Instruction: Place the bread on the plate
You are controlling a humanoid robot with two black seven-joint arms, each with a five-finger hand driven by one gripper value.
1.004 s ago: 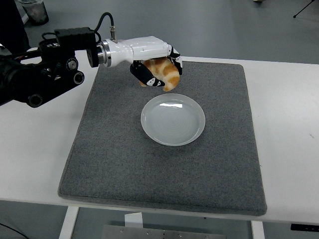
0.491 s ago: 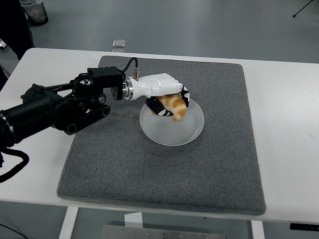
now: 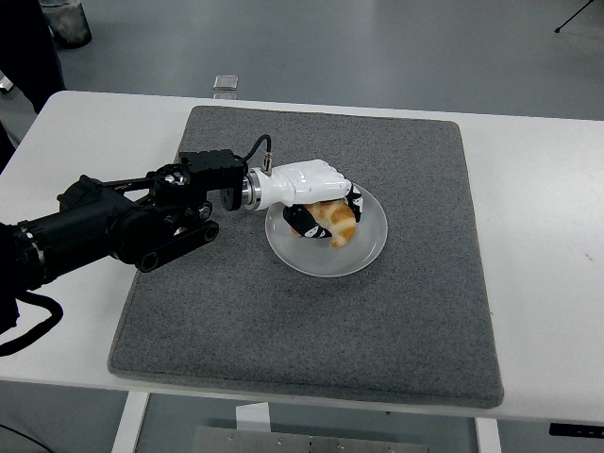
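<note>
A golden-brown piece of bread lies low over the white plate, which sits in the middle of the grey mat. My left hand, white with black finger pads, is over the plate's left half with its fingers curled around the bread. The bread looks to be touching or nearly touching the plate's surface. The black left arm comes in from the left edge across the mat. The right arm is out of view.
The grey mat covers most of the white table. A small grey object lies on the floor beyond the table's far edge. A dark bin stands at the top left.
My left hand carried the bread from above the mat behind the plate forward and down onto the plate. The arm has dropped lower over the mat.
</note>
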